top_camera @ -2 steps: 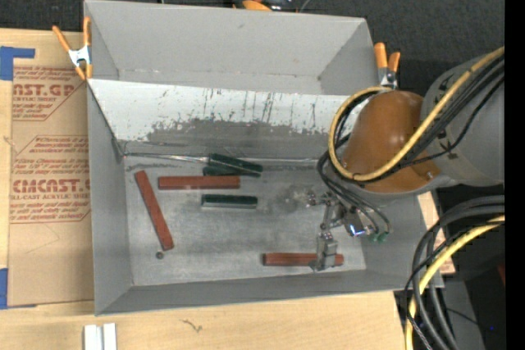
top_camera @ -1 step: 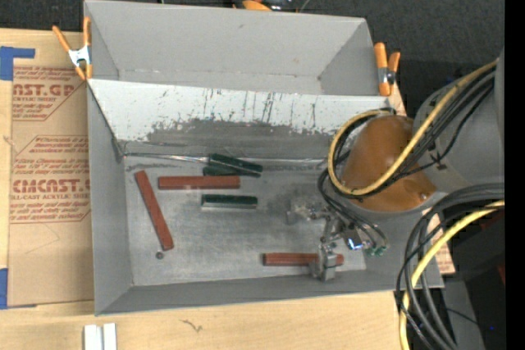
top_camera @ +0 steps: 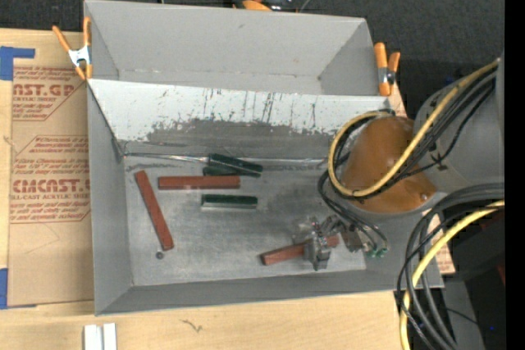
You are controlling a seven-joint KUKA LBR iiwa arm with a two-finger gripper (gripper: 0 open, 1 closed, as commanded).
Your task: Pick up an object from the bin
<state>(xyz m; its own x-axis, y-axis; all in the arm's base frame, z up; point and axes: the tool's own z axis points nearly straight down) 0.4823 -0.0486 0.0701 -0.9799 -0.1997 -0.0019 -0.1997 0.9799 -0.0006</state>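
Observation:
My gripper (top_camera: 320, 250) is low at the bin's front right, under the orange wrist cover. Its fingertips are down at the right end of a short red-brown stick (top_camera: 283, 256) that lies flat on the floor near the front wall. The stick's right end runs in between the fingers, but I cannot tell whether they are closed on it. A dark green stick (top_camera: 229, 201) lies flat to the left, in the middle of the bin.
Further left lie a red-brown stick (top_camera: 198, 184), a long red-brown stick (top_camera: 154, 210) set diagonally near the left wall, and another dark green stick (top_camera: 234, 165) by the back wall. A small dark speck (top_camera: 160, 255) sits at the front left.

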